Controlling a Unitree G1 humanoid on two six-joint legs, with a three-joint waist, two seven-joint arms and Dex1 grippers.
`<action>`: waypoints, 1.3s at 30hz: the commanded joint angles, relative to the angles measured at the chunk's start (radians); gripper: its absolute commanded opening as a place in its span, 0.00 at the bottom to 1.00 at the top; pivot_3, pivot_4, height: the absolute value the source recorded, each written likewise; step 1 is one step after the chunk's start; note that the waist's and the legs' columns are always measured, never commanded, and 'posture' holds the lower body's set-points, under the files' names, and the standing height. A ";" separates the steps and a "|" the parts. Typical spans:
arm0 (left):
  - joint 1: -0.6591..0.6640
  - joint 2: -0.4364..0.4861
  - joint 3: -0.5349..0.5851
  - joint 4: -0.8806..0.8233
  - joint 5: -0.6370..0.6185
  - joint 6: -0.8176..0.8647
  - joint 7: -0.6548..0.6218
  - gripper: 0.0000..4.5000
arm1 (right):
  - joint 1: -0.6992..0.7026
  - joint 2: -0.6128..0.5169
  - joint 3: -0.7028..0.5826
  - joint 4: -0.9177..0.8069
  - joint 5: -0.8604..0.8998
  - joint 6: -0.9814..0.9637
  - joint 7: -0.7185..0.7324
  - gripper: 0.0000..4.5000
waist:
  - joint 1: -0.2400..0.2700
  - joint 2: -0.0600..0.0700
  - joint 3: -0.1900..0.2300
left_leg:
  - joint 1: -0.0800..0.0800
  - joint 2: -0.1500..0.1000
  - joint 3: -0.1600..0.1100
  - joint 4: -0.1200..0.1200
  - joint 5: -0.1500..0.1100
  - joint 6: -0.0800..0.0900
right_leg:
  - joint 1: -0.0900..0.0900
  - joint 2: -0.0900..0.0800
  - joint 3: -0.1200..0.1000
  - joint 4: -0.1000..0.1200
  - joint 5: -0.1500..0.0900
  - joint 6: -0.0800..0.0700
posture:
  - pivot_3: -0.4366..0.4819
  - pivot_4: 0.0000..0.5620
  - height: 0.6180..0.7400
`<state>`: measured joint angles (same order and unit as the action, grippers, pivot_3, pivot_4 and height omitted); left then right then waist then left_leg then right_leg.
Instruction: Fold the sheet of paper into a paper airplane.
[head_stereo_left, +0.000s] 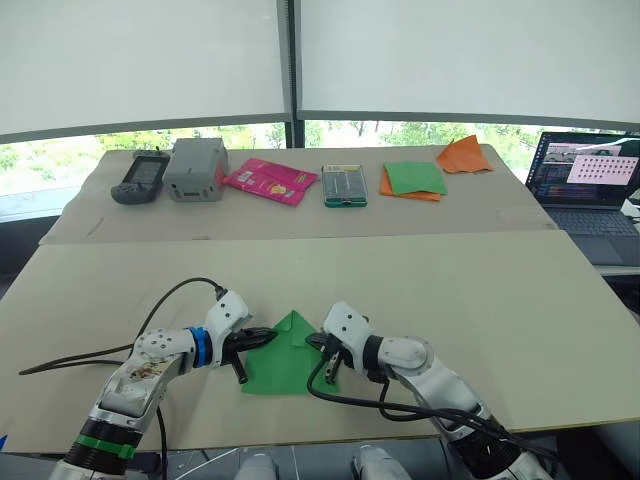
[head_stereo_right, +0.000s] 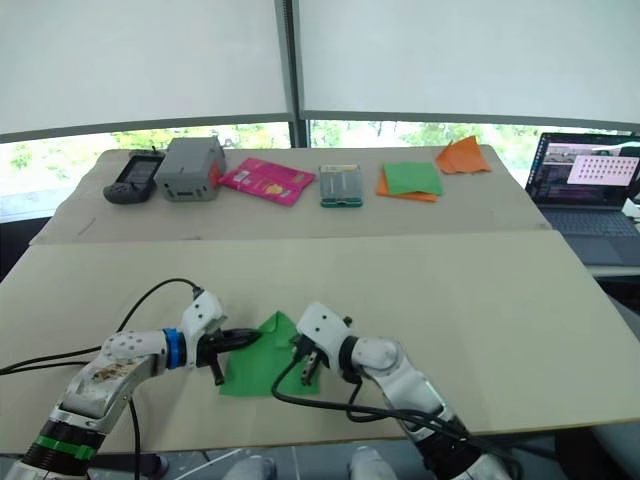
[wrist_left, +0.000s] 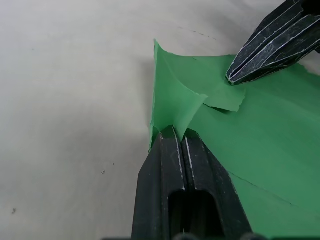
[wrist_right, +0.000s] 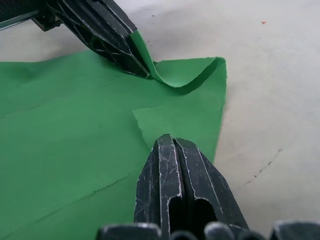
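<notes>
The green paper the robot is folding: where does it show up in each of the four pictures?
Left eye view: the sheet lies low in the middle, between the two grippers.
Right eye view: the same spot, a little further left.
Left wrist view: it covers the right side, its edge pinched by the left gripper.
Right wrist view: it covers the left side.
Shared landmark: the lifted, curled edge.

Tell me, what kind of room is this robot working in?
Probably a lab or office test bench: long beige tables by big shaded windows, an open laptop showing software, a grey boxy device and a handheld controller.
</notes>
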<state>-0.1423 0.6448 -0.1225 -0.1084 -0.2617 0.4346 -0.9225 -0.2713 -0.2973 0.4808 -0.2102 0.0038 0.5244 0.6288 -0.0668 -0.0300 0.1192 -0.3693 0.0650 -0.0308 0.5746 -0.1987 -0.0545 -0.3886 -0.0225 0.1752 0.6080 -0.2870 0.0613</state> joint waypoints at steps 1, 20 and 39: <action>0.013 0.008 -0.049 0.035 0.046 -0.005 -0.006 0.01 | -0.017 0.010 0.000 0.001 -0.006 -0.016 0.000 0.00 | 0.000 0.002 -0.002 | 0.000 0.000 0.000 0.000 0.000 0.000 | 0.000 0.000 0.000 0.000 0.000 0.000 | 0.48 0.27 1.00; -0.005 -0.008 0.006 0.023 -0.078 0.087 -0.067 0.01 | -0.015 0.016 -0.001 0.004 -0.012 -0.008 -0.009 0.00 | -0.003 0.002 -0.002 | 0.000 0.000 0.000 0.001 0.001 0.001 | 0.000 0.000 0.000 0.001 0.000 0.000 | 0.48 0.27 1.00; -0.005 0.000 -0.020 0.048 -0.038 0.068 -0.054 0.00 | -0.114 0.111 0.001 0.043 0.011 -0.020 -0.003 0.00 | -0.004 0.003 -0.003 | 0.000 0.000 0.000 0.000 0.001 0.001 | 0.000 0.000 0.000 0.001 0.000 0.000 | 0.48 0.27 1.00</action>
<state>-0.1616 0.6360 -0.1170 -0.0832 -0.3244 0.4922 -0.9756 -0.3728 -0.1974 0.4861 -0.1571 0.0057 0.5261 0.6257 -0.0704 -0.0273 0.1167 -0.3693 0.0650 -0.0309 0.5750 -0.1978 -0.0530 -0.3885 -0.0223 0.1752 0.6092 -0.2869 0.0615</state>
